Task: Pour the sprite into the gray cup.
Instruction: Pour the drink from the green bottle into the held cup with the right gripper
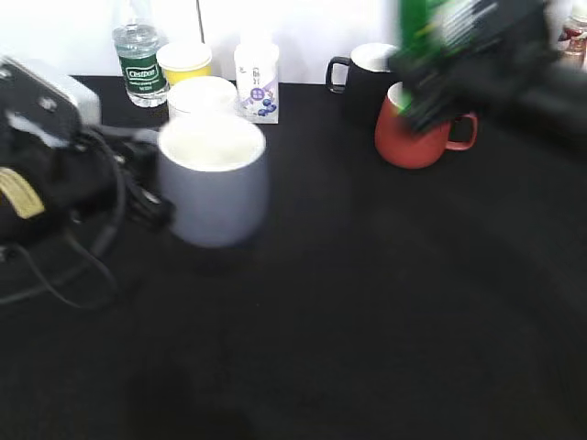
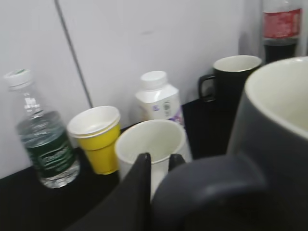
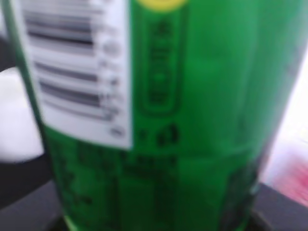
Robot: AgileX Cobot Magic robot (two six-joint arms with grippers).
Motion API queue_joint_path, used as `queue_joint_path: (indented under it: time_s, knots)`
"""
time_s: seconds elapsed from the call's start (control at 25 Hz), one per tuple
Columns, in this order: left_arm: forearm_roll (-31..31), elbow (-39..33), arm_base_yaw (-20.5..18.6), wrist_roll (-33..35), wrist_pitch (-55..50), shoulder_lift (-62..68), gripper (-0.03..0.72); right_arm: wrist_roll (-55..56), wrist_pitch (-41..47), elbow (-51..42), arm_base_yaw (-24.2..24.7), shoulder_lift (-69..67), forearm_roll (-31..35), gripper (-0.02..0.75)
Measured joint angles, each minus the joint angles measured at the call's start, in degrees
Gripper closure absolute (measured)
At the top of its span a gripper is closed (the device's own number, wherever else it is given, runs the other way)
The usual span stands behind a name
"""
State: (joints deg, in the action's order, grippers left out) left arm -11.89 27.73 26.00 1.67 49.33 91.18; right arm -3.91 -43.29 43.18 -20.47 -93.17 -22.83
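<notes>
The rounded gray ceramic mug (image 1: pixel 213 188) has a matt outside and a smooth white inside. The tall green plastic bottle (image 3: pixel 159 120) is translucent and glossy, with a slick printed label. The round red mug (image 1: pixel 413 137) shines like glazed ceramic. The clear plastic water bottle (image 2: pixel 43 139) glints. The black counter (image 1: pixel 367 302) looks matt

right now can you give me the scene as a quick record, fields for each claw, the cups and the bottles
left claw: at the gray cup's handle; closed on it
gray cup: appears raised off the black table, upright, looks empty
right claw: blurred, around the sprite; exact grip unclear
sprite: green bottle, upper right above the red cup
black cup: at the back by the cola bottle
back left: water bottle, yellow cup, white cup, small white bottle
</notes>
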Motion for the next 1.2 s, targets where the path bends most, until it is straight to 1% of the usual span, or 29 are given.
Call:
queue_joint_path:
  time_s: [0.04,0.12,0.16,0.2,0.24,0.28,0.36,0.4,0.52,0.56,0.64,0.72,0.8,0.84,1.0,1.2]
  knots:
    - [-0.1,0.0,0.9,-0.2,2.3,1.1,0.610,-5.0,0.0,0.0,-2.2,-0.6,-0.1,0.315]
    - [-0.4,0.0,1.2,-0.3,2.7,1.1,0.610,-17.8,-0.1,0.2,-3.9,-4.3,-0.4,0.315]
    - [-0.4,0.0,1.2,-0.3,2.7,1.1,0.610,-20.7,0.0,0.5,-4.0,-5.1,-0.3,0.315]
    - [-0.4,0.0,1.3,-0.3,2.7,1.1,0.610,-27.2,0.1,1.2,-4.0,-6.9,0.5,0.316]
    - [-0.4,0.0,1.4,-0.3,2.7,1.1,0.610,-35.6,0.2,2.3,-4.0,-8.9,2.8,0.316]
    - [-0.4,0.0,1.4,-0.3,2.7,1.1,0.610,-38.0,-0.2,2.5,-4.0,-9.5,3.8,0.316]
    - [0.2,0.0,1.4,-0.3,2.6,1.1,0.610,-48.4,-1.0,2.6,-4.0,-10.5,5.7,0.316]
    - [0.4,0.0,1.4,-0.2,2.3,1.1,0.610,-51.8,-1.7,2.6,-4.0,-10.5,6.4,0.316]
    - [0.7,0.0,1.4,0.6,-1.3,1.1,0.610,-59.7,-5.3,2.7,-4.0,-10.5,10.4,0.318]
    - [0.7,0.0,1.4,0.7,-1.6,1.1,0.610,-60.7,-5.6,2.7,-4.0,-10.5,10.8,0.318]
    - [0.7,0.0,1.4,2.9,-1.7,1.2,0.610,-67.2,-6.2,2.7,-4.0,-10.5,12.4,0.318]
    - [0.7,0.0,1.4,3.2,-1.8,1.4,0.610,-70.9,-6.3,2.7,-4.0,-10.5,12.7,0.318]
    - [0.7,0.0,1.4,3.2,-1.8,1.4,0.610,-72.8,-7.4,2.7,-4.0,-10.5,12.7,0.318]
    - [0.7,0.0,1.4,3.2,-1.8,1.4,0.610,-74.4,-9.3,2.7,-4.0,-10.5,12.7,0.318]
    - [0.7,0.0,1.4,3.2,-1.8,1.4,0.610,-79.9,-10.9,2.7,-4.0,-10.5,13.1,0.318]
    - [0.7,0.0,1.4,3.2,-1.4,1.4,0.610,-80.9,-13.7,2.7,-4.0,-10.5,13.5,0.318]
